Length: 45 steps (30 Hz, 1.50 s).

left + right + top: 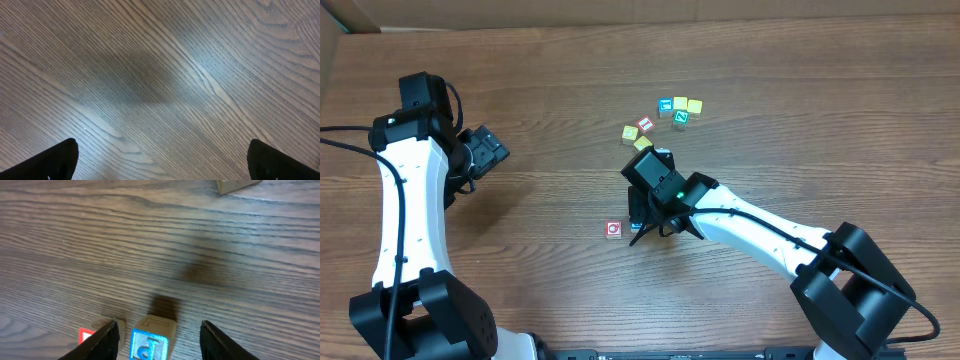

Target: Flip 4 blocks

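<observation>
Straddling the blue block [149,344] near the bench [770,60] middle, right gripper [160,332] stands open, a gap on either side. Red-framed block [613,229] just beside it. Green block [681,117] sits in the cluster toward the far edge. Left gripper [162,162] is spread wide over bare wood.

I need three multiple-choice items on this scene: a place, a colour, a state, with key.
1. Where is the blue block?
A) between the fingers of the right pincer
B) in the far group
C) stacked on another block
2. What colour is the block beside it?
A) green
B) red
C) yellow
3. How is the left pincer?
A) shut on a block
B) shut, empty
C) open over the table
Key: 1 A, a finger stands at each side; 2 B, the red block lies just outside one finger; 3 C, its fingertips stand far apart, nothing between.
</observation>
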Each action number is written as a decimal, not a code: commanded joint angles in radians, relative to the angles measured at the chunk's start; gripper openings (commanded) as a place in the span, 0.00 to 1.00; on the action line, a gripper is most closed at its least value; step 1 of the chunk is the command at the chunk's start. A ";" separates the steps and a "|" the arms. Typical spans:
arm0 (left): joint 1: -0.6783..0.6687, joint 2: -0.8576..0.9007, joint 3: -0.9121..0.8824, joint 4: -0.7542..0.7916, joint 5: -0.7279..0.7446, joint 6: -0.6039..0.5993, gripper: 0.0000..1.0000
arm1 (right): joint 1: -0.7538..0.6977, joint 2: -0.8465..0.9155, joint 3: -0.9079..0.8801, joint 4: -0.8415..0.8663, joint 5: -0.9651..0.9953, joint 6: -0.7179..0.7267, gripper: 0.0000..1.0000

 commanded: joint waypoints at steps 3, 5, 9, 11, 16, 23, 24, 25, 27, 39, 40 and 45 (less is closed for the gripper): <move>0.000 0.002 0.006 0.000 0.002 0.015 1.00 | 0.018 0.031 -0.017 0.015 -0.023 0.007 0.54; 0.000 0.002 0.006 0.000 0.002 0.015 1.00 | 0.028 0.031 -0.017 0.015 -0.024 0.007 0.54; 0.000 0.002 0.006 0.000 0.002 0.015 1.00 | 0.037 0.031 -0.017 0.011 -0.023 0.007 0.50; 0.000 0.002 0.006 0.000 0.002 0.015 1.00 | 0.037 0.032 -0.017 0.006 -0.019 0.007 0.49; 0.000 0.002 0.006 0.000 0.002 0.015 1.00 | 0.037 0.036 -0.017 0.022 0.030 0.008 0.44; 0.000 0.002 0.006 0.000 0.002 0.015 1.00 | 0.037 0.053 -0.017 0.026 -0.044 0.034 0.34; 0.000 0.002 0.006 0.000 0.002 0.015 1.00 | 0.037 0.054 -0.017 0.024 -0.053 0.034 0.32; 0.000 0.002 0.006 0.000 0.002 0.015 1.00 | 0.037 0.054 -0.017 0.023 -0.058 0.034 0.28; 0.000 0.002 0.006 0.000 0.002 0.015 1.00 | 0.037 0.054 -0.017 0.021 -0.072 0.034 0.24; 0.000 0.002 0.006 0.000 0.002 0.015 1.00 | 0.037 0.054 -0.017 0.021 -0.193 0.034 0.24; 0.000 0.002 0.006 0.000 0.002 0.015 1.00 | 0.037 0.054 -0.017 0.019 -0.193 0.034 0.24; 0.000 0.002 0.006 0.000 0.002 0.015 1.00 | 0.034 0.054 -0.013 0.004 -0.191 0.034 0.26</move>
